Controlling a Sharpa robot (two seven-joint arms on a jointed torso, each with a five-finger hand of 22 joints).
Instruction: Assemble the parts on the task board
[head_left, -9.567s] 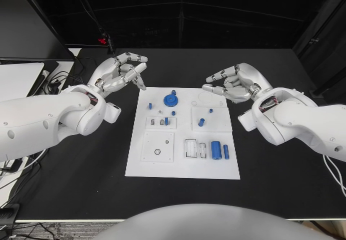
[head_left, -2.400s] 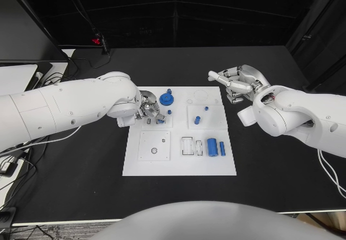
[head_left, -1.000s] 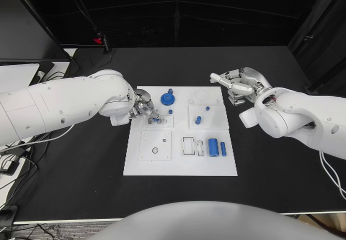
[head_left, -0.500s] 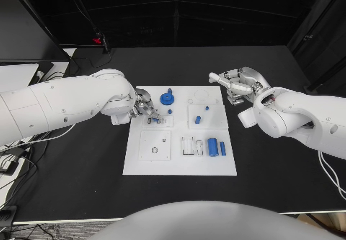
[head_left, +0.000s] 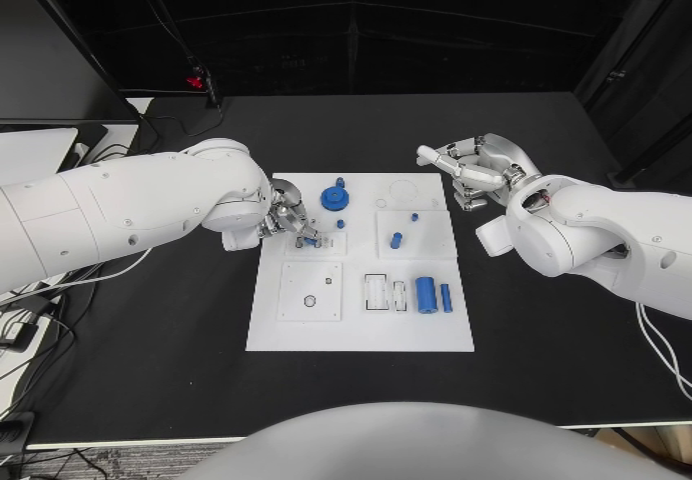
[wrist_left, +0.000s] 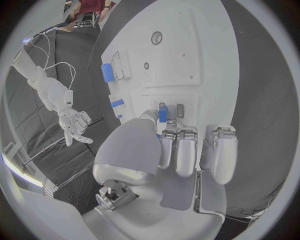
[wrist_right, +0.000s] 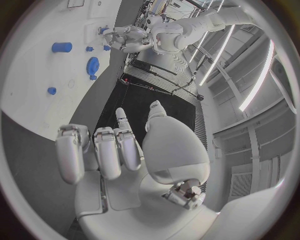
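One blue peg (wrist_left: 163, 114) — upright — in left robot hand (head_left: 289, 222)

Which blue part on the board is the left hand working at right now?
The small blue peg at the board's left-middle block, right at the left hand fingers. The blue gear and large cylinder sit apart, untouched.

Bright, even light from above on the task board (head_left: 361, 330), glaring white against the matte black table (head_left: 548, 330). Soft, short shadows only beside the arms. Dark, dim backdrop beyond the far edge. Strong fisheye bending in both wrist views, straight board edges curving toward the rim. Long ceiling light strips (wrist_right: 220, 47) flaring in the right wrist view. Slight softness on near fingers (wrist_left: 186, 150).
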